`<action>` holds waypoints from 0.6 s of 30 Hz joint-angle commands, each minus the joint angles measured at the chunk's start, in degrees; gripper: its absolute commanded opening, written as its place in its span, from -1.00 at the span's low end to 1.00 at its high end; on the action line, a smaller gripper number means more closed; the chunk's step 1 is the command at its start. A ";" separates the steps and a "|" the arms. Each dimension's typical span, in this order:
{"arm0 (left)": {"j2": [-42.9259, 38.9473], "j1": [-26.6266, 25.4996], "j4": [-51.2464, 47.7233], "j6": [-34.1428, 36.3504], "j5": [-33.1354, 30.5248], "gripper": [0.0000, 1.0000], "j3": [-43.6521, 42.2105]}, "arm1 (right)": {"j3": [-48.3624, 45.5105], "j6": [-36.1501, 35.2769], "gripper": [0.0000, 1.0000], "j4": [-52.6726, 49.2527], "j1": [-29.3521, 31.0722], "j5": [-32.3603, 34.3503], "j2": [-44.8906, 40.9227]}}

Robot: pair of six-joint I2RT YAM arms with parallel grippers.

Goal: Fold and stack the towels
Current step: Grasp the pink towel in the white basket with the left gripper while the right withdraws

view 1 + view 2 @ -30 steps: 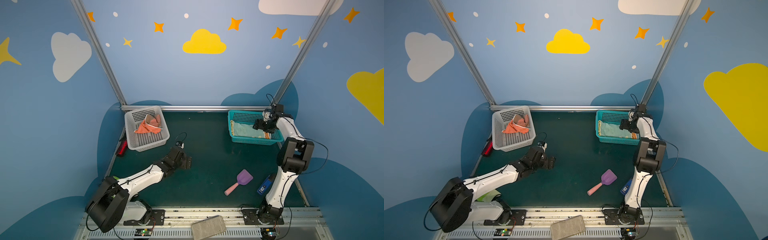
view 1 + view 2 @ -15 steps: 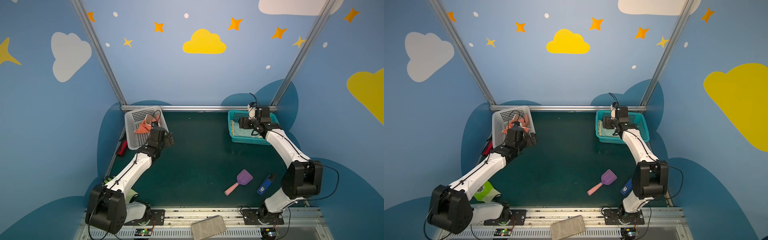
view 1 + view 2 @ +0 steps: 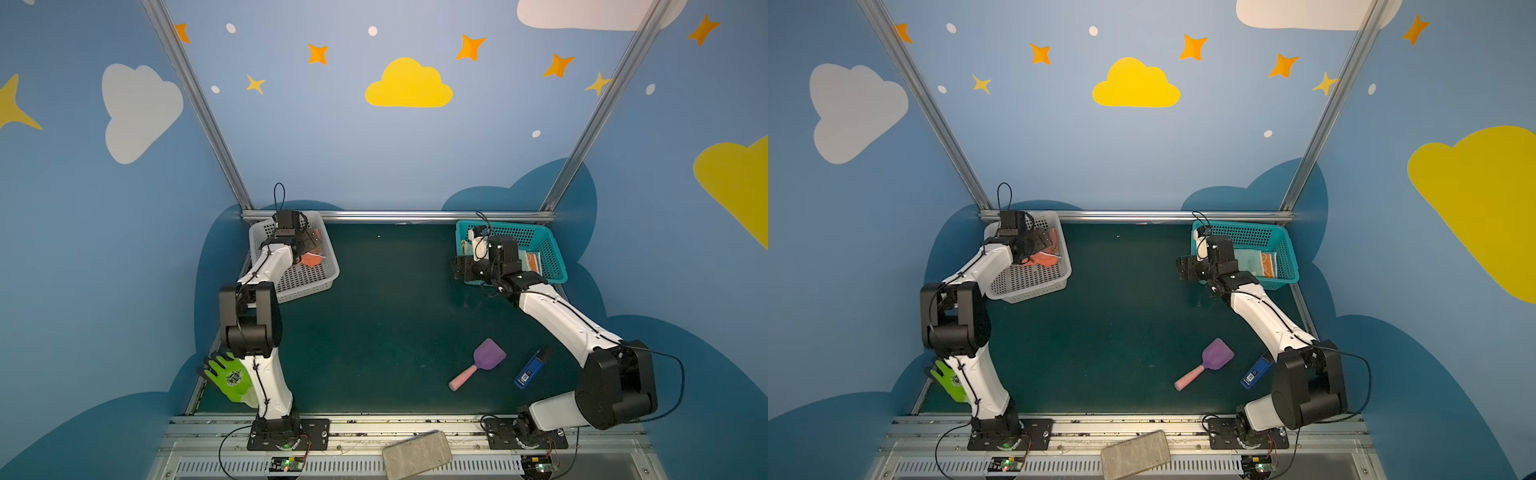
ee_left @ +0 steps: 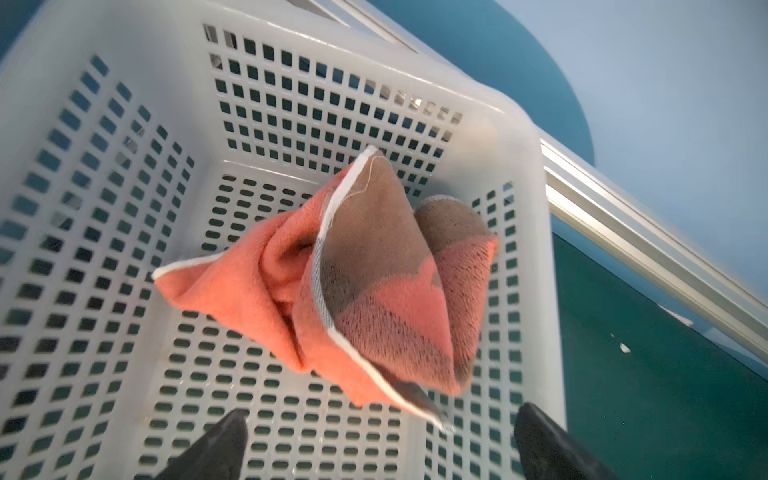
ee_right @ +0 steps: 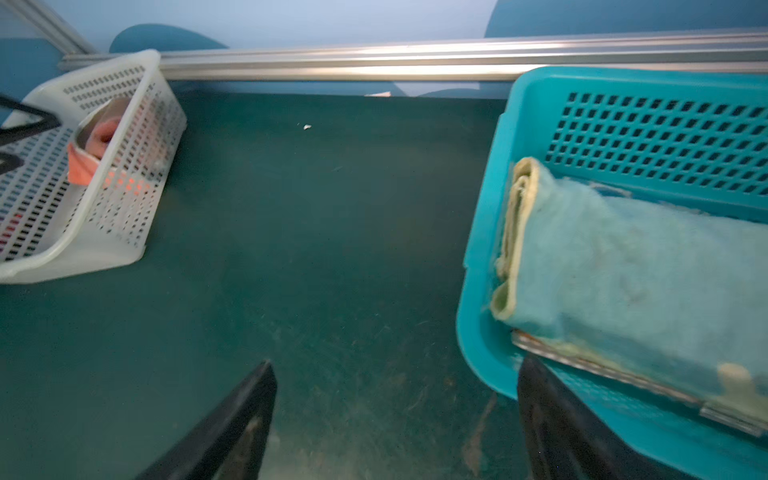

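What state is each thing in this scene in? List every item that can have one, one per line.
Salmon towel: crumpled, unfolded, in the white basket.
Pale blue towel: folded, lying in the teal basket.
Left claw: open, empty, over the salmon towel.
Right claw: open, empty, at the teal basket's edge.
Purple scoop: lying flat on the table.
Green glove: lying at the table's edge.

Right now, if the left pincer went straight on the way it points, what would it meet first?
Most likely the crumpled salmon towel, which sits dead ahead of the open left pincer inside the white basket. Depth is hard to judge from the wrist view; the basket's floor lies just behind it.
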 commanded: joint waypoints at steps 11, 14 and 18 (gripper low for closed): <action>17.91 2.51 -11.70 -0.96 3.12 0.23 17.75 | -5.41 -2.12 0.74 -0.25 8.74 4.90 -4.49; 18.78 2.71 -11.73 -0.43 5.19 -0.55 18.35 | -4.93 -2.25 0.74 -0.57 9.85 6.06 -4.01; 16.63 2.57 -10.96 1.25 9.07 -0.93 17.96 | -4.15 -1.95 0.74 -0.78 10.27 5.67 -3.18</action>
